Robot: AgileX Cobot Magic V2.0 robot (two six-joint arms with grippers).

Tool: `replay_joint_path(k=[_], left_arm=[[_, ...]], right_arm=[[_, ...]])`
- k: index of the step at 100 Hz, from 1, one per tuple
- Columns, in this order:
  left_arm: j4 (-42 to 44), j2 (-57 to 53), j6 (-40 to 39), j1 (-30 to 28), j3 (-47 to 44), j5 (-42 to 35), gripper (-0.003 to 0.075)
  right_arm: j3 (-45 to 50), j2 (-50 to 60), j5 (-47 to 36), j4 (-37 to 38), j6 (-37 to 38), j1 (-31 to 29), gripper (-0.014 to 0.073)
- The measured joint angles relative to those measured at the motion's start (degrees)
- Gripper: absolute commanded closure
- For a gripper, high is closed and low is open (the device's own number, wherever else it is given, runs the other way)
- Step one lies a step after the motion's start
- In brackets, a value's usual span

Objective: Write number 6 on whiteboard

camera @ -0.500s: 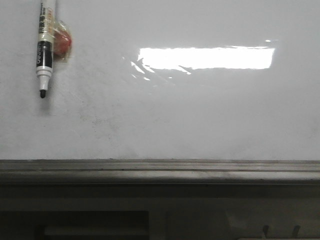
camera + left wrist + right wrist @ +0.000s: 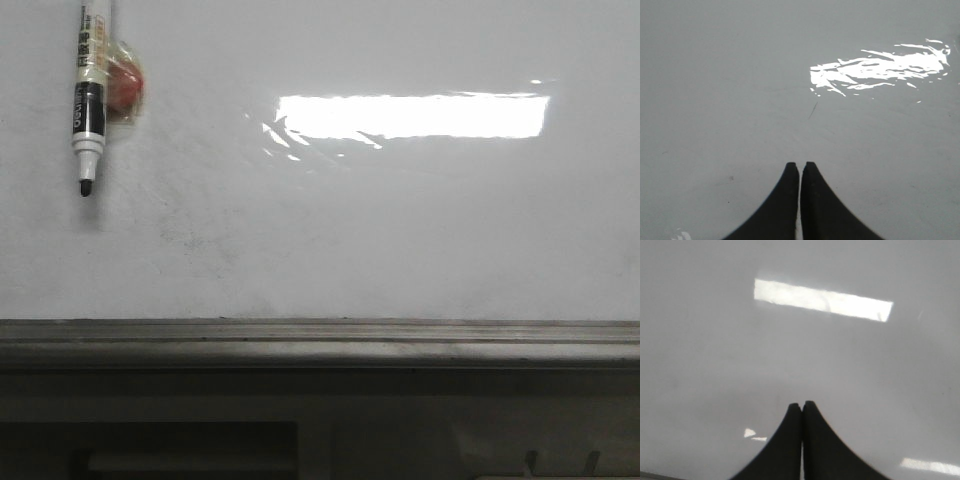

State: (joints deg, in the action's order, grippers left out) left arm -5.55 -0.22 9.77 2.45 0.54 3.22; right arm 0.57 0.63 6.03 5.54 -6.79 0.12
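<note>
The whiteboard [image 2: 400, 230] is a large glossy white surface with faint grey smudges filling the front view. No number 6 shows on it. A marker pen [image 2: 90, 95], uncapped with its black tip pointing down, hangs at the board's upper left beside a red object in clear wrap [image 2: 125, 88]. Neither gripper shows in the front view. My left gripper [image 2: 800, 165] is shut and empty over the whiteboard [image 2: 740, 100]. My right gripper [image 2: 801, 404] is shut and empty over the whiteboard [image 2: 865, 380].
A grey ledge strip [image 2: 320, 340] runs along the board's lower edge, with dark structure below it. A bright rectangular light glare [image 2: 410, 115] lies on the board's upper middle. A short thin dark scratch [image 2: 812, 111] marks the board in the left wrist view.
</note>
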Motion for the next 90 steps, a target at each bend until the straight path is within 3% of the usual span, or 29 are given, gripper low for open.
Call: replay_joint_path(k=[53,71,90], left_arm=[[-0.76,0.00,0.00,0.00,0.00,0.00,0.0740],[-8.29,0.00,0.00,0.00,0.00,0.00,0.0740],[-20.57,0.00,0.00,0.00,0.00,-0.89,0.0741]], right_arm=[[0.00,0.00,-1.02,0.00,0.00,0.00,0.0659],[0.00,0.00,-1.37,-2.73,0.00,0.00,0.0659],[0.00,0.00,-3.53,-11.93,0.00,0.00,0.0659]])
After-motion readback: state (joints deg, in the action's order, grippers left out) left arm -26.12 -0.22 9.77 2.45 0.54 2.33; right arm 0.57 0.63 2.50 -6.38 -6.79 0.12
